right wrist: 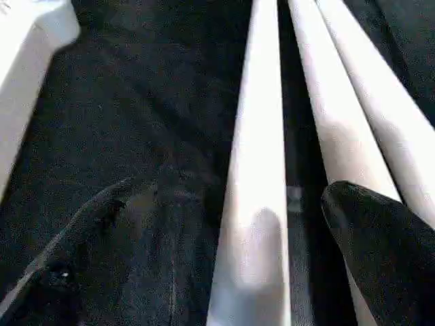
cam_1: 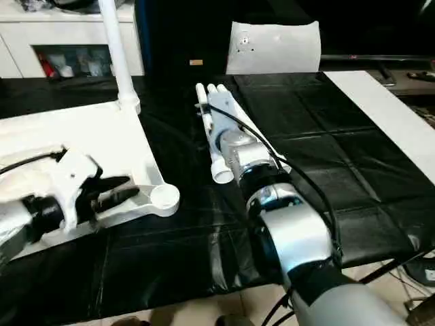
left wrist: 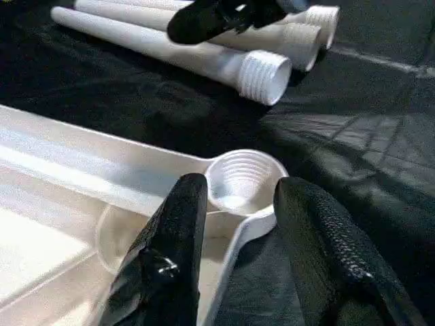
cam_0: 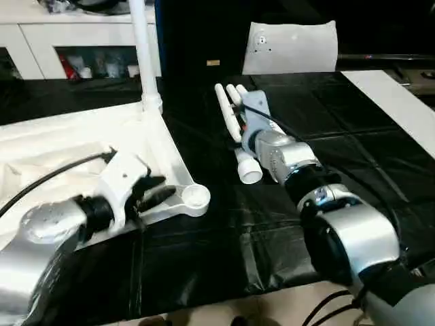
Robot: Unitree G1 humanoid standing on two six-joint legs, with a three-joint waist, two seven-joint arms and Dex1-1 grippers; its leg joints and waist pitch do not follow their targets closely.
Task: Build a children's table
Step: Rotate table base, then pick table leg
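The step in hand is judged to be picking up a 2nd leg: the table top (cam_0: pixel 102 136) lies upside down on the black work surface (cam_0: pixel 353 129) w/ one leg (cam_0: pixel 141 47) already standing upright in its far corner socket, and three loose legs (cam_1: pixel 216 146) lie side by side just right of it, threaded ends toward the robot. The near corner socket (left wrist: pixel 239 182) is empty and should be the target. The right gripper (right wrist: pixel 262 238) is held wide open, reaching fwd and low over the loose legs, w/ the nearest leg (right wrist: pixel 258 136) running between its fingers; a good grip would be taken around that leg alone, near its thick threaded end, so the neighbours aren't dragged along and the thread can be aimed squarely at the socket. The left gripper (left wrist: pixel 238 224) is seen partly open, nothing held, pointed at the near socket w/ its fingers (left wrist: pixel 173 231) straddling the corner arm of the top; its forearm comes in low from the left across the top. That corner should be steadied by it while the leg is screwed in.
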